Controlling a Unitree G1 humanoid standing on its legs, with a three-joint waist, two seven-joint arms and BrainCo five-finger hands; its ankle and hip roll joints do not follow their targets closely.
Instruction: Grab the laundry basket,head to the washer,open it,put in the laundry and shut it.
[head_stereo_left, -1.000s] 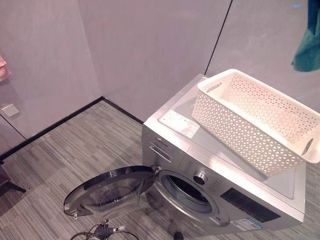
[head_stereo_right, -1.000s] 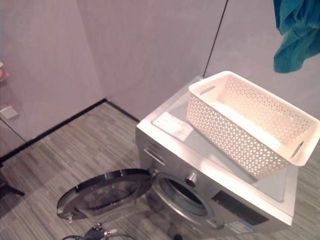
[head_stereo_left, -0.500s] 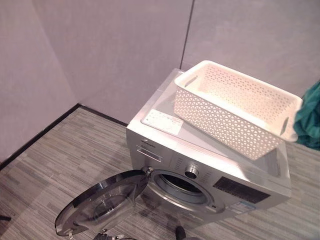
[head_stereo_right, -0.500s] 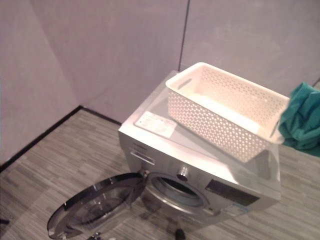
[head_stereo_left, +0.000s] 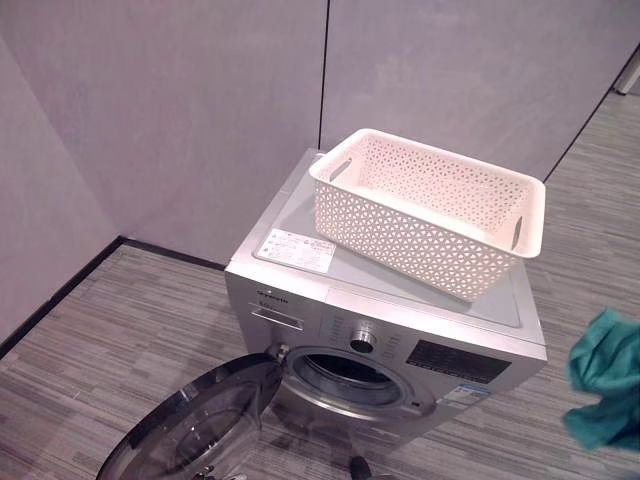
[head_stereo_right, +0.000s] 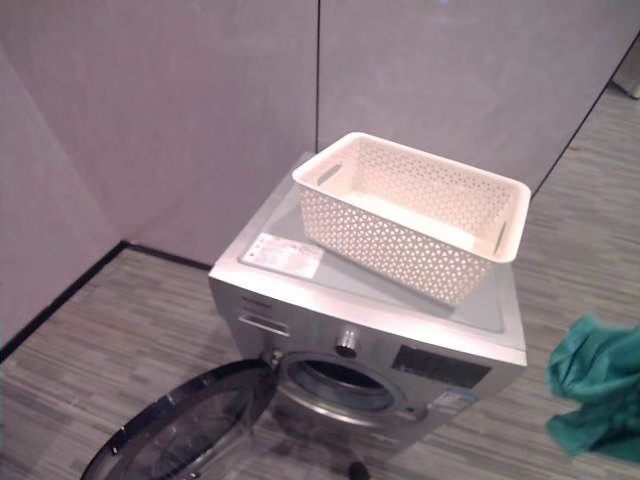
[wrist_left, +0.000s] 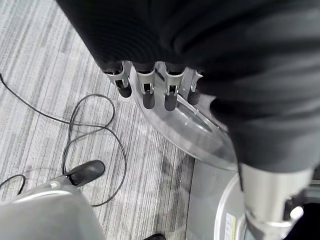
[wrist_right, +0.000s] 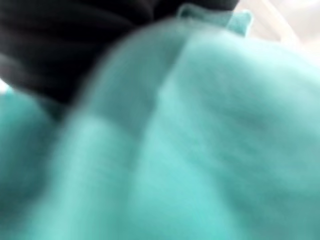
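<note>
A silver front-loading washer (head_stereo_left: 440, 355) stands against the grey wall. Its round door (head_stereo_left: 195, 430) is swung wide open toward the lower left, and the dark drum opening (head_stereo_left: 345, 372) is uncovered. A white perforated laundry basket (head_stereo_left: 420, 225) sits on the washer's top and looks empty. A teal cloth (head_stereo_right: 595, 400) hangs in the air right of the washer, at about the height of its front. In the right wrist view this teal cloth (wrist_right: 200, 140) lies right against my right hand (wrist_right: 75, 40). My left hand (wrist_left: 145, 85) hangs over the door's glass (wrist_left: 195, 130), fingers relaxed and holding nothing.
Grey wall panels (head_stereo_left: 200, 110) close in behind and left of the washer. Striped grey floor (head_stereo_left: 100, 330) lies free to the left and to the right (head_stereo_left: 590, 200). The open door juts out low over the floor in front.
The camera has turned, so the washer and basket now sit nearer the middle. The teal cloth has come down from above the basket's right end to low beside the washer.
</note>
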